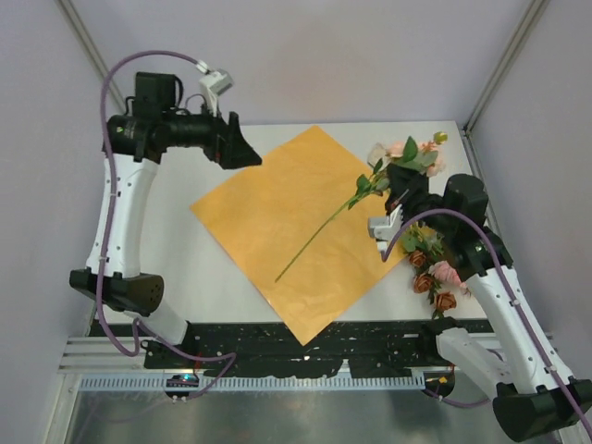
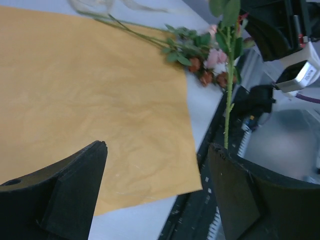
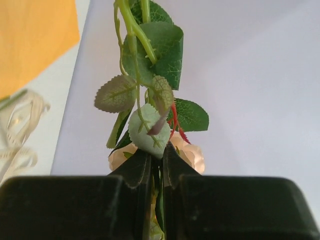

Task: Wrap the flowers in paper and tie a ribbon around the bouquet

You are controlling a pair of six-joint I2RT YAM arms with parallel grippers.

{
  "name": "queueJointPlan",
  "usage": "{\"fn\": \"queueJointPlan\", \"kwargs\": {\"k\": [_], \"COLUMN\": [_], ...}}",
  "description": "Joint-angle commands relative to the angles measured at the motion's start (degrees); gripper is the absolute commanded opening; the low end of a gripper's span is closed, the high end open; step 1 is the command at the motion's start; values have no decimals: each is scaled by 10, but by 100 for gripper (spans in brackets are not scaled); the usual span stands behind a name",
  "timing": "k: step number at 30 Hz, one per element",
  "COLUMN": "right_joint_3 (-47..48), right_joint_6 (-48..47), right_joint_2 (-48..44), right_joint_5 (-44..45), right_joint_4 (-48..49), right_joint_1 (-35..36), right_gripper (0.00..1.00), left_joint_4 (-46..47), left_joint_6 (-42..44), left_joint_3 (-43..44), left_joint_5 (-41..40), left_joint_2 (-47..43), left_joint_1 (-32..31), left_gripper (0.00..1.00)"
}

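The orange paper point(image 1: 277, 222) lies flat as a diamond in the middle of the table. My right gripper point(image 1: 400, 190) is shut on one stem of the flowers point(image 1: 324, 227), holding it above the paper's right side, with pink blooms point(image 1: 412, 153) at the far end. In the right wrist view the jaws point(image 3: 156, 150) pinch the stem among green leaves point(image 3: 160, 45). More flowers point(image 1: 433, 273) lie on the table right of the paper. My left gripper point(image 1: 248, 148) hangs open over the paper's far left corner, empty point(image 2: 159, 146). Cream ribbon point(image 3: 20, 125) lies looped beside the paper.
A black rail point(image 1: 305, 338) runs along the table's near edge below the paper's near corner. Pale walls enclose the table on the left, back and right. The right arm's body point(image 1: 472, 231) stands over the loose flowers.
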Motion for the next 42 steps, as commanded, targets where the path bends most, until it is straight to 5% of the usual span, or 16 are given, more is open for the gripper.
{"fn": "queueJointPlan", "kwargs": {"k": [1, 8, 14, 23, 36, 42], "right_joint_3": [-57, -80, -80, -83, -88, -90], "right_joint_6": [-156, -197, -208, -227, -234, -234], "right_joint_2": [-15, -4, 10, 23, 33, 45], "right_joint_5": [-112, -130, -130, -148, -151, -150], "right_joint_4": [81, 104, 116, 109, 116, 137], "right_joint_1": [84, 175, 205, 212, 218, 219], "right_gripper": [5, 5, 5, 5, 5, 5], "left_joint_4": [-51, 118, 209, 389, 469, 468], "left_joint_6": [-59, -196, -273, -364, -430, -442], "left_joint_3": [-75, -276, -380, -494, -556, -565], "left_joint_5": [77, 76, 93, 126, 97, 89], "left_joint_2": [15, -43, -50, -120, -141, -128], "left_joint_1": [-97, -221, -254, -265, -277, -285], "left_gripper": [83, 68, 52, 51, 49, 25]}}
